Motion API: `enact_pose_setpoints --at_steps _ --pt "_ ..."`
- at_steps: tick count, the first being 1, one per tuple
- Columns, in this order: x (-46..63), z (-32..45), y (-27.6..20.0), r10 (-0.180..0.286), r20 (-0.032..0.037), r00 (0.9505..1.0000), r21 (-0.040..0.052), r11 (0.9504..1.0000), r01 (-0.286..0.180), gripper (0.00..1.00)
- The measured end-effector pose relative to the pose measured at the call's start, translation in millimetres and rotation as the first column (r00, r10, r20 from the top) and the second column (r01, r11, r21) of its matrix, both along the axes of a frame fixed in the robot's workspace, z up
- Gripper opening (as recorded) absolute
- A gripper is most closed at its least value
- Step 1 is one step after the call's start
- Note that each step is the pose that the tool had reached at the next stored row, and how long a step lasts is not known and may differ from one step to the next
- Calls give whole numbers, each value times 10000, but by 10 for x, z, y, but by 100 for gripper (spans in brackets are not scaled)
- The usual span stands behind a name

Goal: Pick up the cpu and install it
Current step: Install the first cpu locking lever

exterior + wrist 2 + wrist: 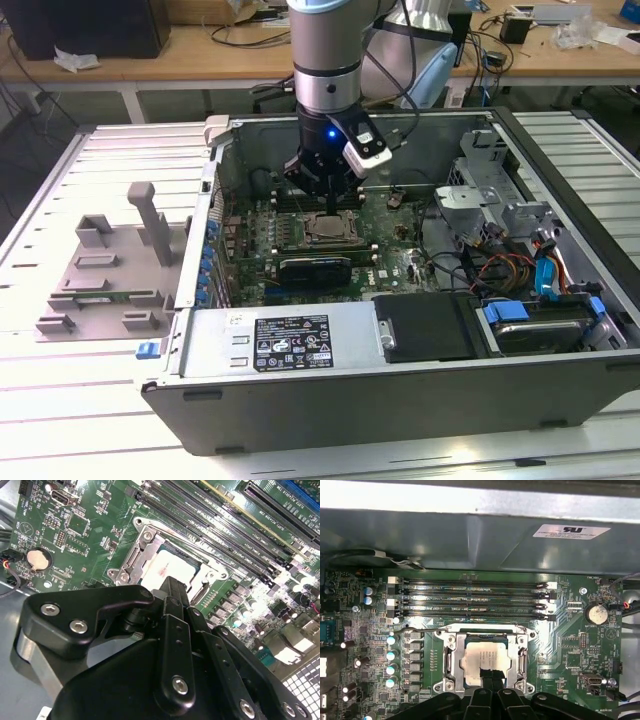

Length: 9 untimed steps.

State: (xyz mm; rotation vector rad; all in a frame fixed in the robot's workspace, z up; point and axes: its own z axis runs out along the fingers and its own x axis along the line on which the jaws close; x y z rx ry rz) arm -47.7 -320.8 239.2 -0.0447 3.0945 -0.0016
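Over socket [451,662]: open from above; the gripper [328,208] hangs there, just over the cpu [480,660].
Upper frame side: memory slots [470,600], then far case wall [400,122].
Lower frame side: black expansion card [315,270] beside the socket.
Exterior view's right: drive cage [480,190] and cables [500,265] crowd in.
Exterior view's left: side case wall [205,230] — beyond it, grey fixture [110,260] on open surface [60,400].

Exterior view: high, oblique over case [400,390]. Both wrist views: close, sharing socket [131,562] [451,655].

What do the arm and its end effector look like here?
The arm is a silver-grey cylinder with a dark band and a small blue light at the wrist. A white-and-black camera box is mounted beside it, with black cables looping off. The end effector is black, built of jointed links with silver screw heads.
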Motion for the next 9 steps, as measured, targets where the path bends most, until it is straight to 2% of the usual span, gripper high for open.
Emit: enact_pose_setpoints --at_steps 3,6,9 --pt "-10 2 0 1 -1 10000 -2 10000 -1 11" --pt "-188 1 7 1 0 10000 0 10000 -1 11" --pt "-260 1 10 0 1 10000 1 10000 0 11"
